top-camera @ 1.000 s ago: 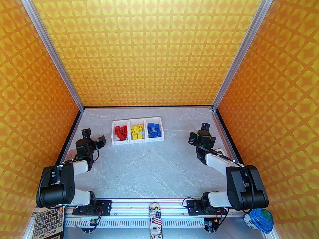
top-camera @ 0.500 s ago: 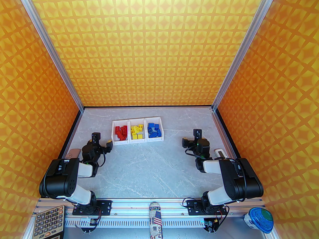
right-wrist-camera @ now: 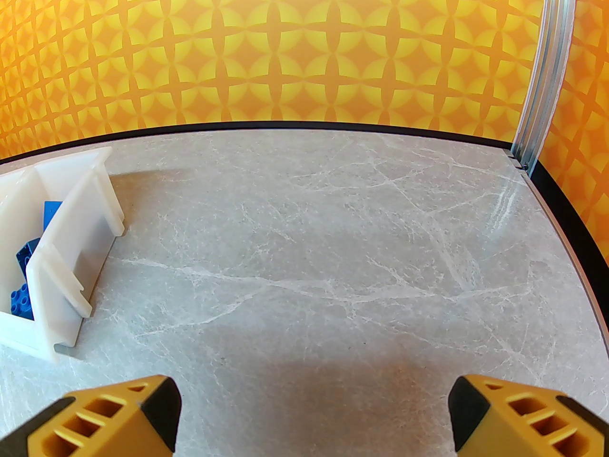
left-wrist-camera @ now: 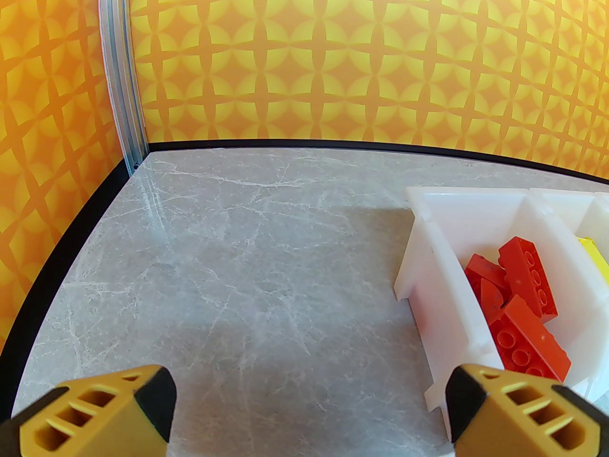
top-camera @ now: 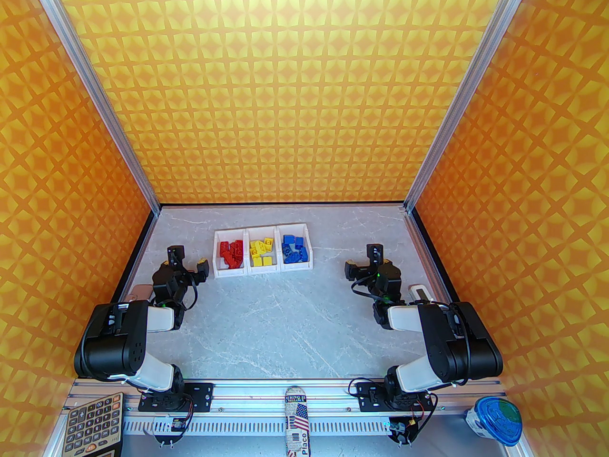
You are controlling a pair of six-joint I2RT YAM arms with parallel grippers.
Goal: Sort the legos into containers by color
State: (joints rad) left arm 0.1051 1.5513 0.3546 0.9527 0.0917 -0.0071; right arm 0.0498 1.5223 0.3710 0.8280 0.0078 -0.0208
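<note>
Legos (top-camera: 261, 251) lie sorted in the containers (top-camera: 263, 271) at the far middle of the worktop (top-camera: 285, 312): red bricks (top-camera: 230, 254) in the left bin, yellow bricks (top-camera: 260, 250) in the middle one, blue bricks (top-camera: 294, 251) in the right one. Every brick I can see is in a bin with its own colour, so I judge the sort done or all but done, and the step in hand is a last check and a clean pull-away.

The left hand (top-camera: 189, 261) hovers just beside the red bin's outer wall, fingers spread wide and holding nothing; its wrist view has the bin's near corner close to one yellow fingertip (left-wrist-camera: 476, 398). The right hand (top-camera: 362, 261) sits well apart from the blue bin, also wide and bare, over plain marble.

To finish well, the left hand should probably draw back toward its base, not sweep sideways, since a nudge at that corner could shift the joined row of light bins. The ground hidden under both arms is worth a look for a stray brick. A tan tag (top-camera: 138, 293) by the left arm and a white device (top-camera: 419, 292) by the right are not part of the sort and should be left alone.
</note>
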